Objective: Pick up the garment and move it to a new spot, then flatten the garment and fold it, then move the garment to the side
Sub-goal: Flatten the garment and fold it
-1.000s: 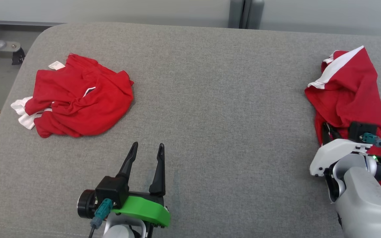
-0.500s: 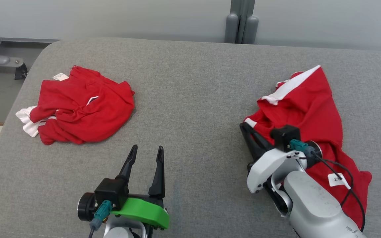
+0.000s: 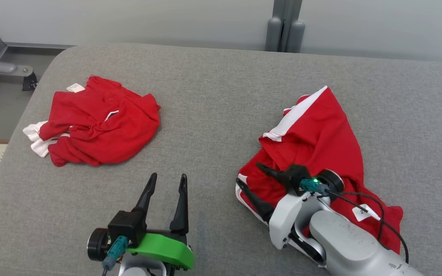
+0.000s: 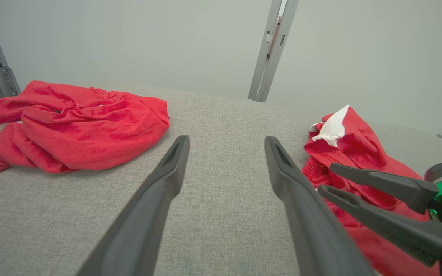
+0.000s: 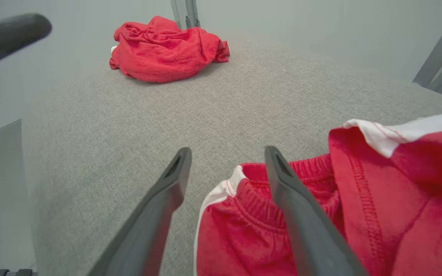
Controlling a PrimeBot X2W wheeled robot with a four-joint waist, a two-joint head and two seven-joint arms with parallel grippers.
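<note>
Lying rumpled, the garment [image 3: 313,134] sits beneath the spread right tool [image 3: 248,173].

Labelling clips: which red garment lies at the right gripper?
The garment with the broad white band, beneath the open right gripper; the crumpled garment lies far off at the left.

Down low, the left gripper [image 3: 168,175] holds its fingers [image 3: 147,190] spread, while the right gripper [image 3: 248,172] angles leftward, equally wide.
</note>
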